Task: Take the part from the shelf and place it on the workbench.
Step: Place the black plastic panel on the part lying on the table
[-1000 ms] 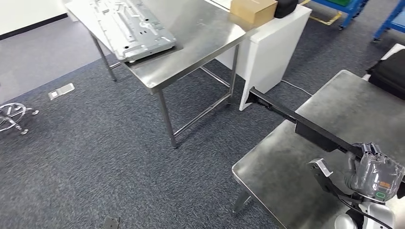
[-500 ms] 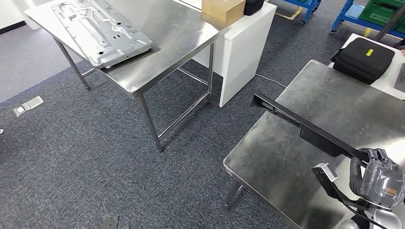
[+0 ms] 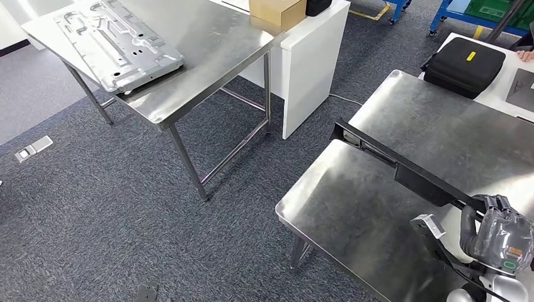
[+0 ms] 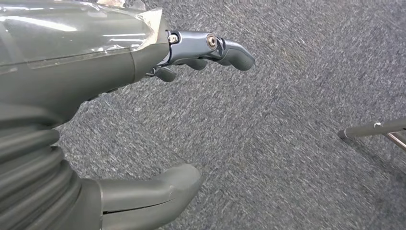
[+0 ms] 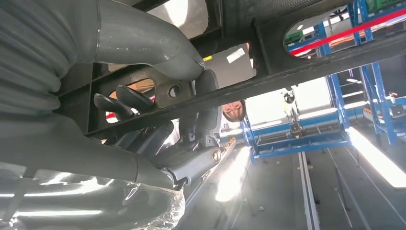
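Observation:
The part [image 3: 409,171] is a long black metal bar with a boxy block at its middle. It hangs slanted just above the steel workbench [image 3: 352,204] on the right of the head view. My right hand [image 3: 500,231] grips the bar's near end at the lower right corner. In the right wrist view its fingers [image 5: 143,124] wrap around the black slotted part [image 5: 297,67]. My left hand [image 4: 95,81] hangs over grey carpet with fingers [image 4: 210,48] and thumb [image 4: 158,191] apart, holding nothing.
A second steel table [image 3: 220,50] at the upper left carries a large silver stamped plate [image 3: 116,38]. Beside it stands a white cabinet [image 3: 312,63] with a cardboard box [image 3: 277,11]. A black case [image 3: 465,58] lies beyond the workbench, near a person's hand [image 3: 524,55]. Blue racks [image 3: 453,9] stand behind.
The whole picture has shifted, so the camera has moved: the workbench now fills more of the right side. My right hand still holds the black part over it.

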You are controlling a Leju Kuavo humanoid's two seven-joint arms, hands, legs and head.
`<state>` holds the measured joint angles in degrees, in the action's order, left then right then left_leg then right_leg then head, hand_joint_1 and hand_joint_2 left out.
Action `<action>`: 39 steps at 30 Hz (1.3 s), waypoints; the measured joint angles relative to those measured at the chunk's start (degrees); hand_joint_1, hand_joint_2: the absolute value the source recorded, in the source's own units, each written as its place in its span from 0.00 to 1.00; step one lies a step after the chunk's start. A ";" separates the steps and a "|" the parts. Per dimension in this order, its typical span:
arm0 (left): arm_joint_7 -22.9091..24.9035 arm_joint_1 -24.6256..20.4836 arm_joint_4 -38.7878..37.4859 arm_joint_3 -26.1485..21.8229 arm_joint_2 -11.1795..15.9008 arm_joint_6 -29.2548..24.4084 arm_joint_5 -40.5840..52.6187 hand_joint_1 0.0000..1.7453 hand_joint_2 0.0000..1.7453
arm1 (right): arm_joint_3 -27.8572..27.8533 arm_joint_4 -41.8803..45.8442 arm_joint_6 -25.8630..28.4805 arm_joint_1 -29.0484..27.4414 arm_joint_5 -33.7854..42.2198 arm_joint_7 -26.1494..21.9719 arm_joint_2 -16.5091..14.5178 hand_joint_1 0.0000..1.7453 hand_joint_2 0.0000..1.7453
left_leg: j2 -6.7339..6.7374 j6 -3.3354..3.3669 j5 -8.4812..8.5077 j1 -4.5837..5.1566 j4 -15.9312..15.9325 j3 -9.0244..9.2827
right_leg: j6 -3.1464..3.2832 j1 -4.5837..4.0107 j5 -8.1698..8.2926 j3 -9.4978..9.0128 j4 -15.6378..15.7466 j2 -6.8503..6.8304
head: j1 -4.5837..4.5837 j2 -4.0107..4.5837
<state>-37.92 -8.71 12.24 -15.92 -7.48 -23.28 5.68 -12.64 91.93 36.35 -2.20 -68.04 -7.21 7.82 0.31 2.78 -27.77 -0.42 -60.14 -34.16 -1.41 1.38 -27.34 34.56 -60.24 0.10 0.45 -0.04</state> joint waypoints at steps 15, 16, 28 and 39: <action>0.15 0.15 0.00 -0.91 0.02 1.67 -0.23 0.00 1.00 | -0.03 0.01 -0.81 0.07 -0.04 -0.62 -0.80 1.00 1.00 | 0.06 -1.98 -4.22 -0.17 -12.53 -8.78 | 0.37 -0.24 -4.07 8.76 -12.30 0.00 | -0.02 0.00; 0.16 0.16 0.00 -0.94 0.02 1.68 -0.22 0.00 1.00 | -0.03 0.00 -0.91 0.26 -0.07 -0.64 -0.83 1.00 1.00 | 0.06 -1.98 -4.44 -0.17 -13.16 -9.20 | 0.36 -0.25 -4.24 9.16 -12.88 0.00 | -0.02 0.00; 0.06 0.16 0.00 -1.43 0.04 1.64 0.06 0.00 1.00 | 0.01 -0.72 -0.43 2.77 -3.75 -0.69 -0.91 1.00 1.00 | 0.05 -1.89 -4.98 0.01 -14.80 -10.22 | 0.16 -0.32 -4.73 10.20 -14.31 0.00 | -0.02 0.00; 0.07 0.21 0.00 -1.45 0.02 1.66 0.42 0.00 1.00 | 0.01 -0.55 -0.44 1.70 -4.43 0.10 -1.05 1.00 1.00 | 0.04 -1.72 -4.62 0.10 -12.51 -8.10 | 0.02 -0.32 -4.48 8.09 -12.08 -0.01 | -0.03 0.00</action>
<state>-37.86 -8.51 12.24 -17.38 -7.45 -21.62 6.10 -12.63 91.38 35.91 -0.50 -72.47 -7.11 6.77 0.34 1.06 -32.39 -0.32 -72.65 -42.26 -1.39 1.06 -31.82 42.65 -72.32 0.09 0.43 -0.04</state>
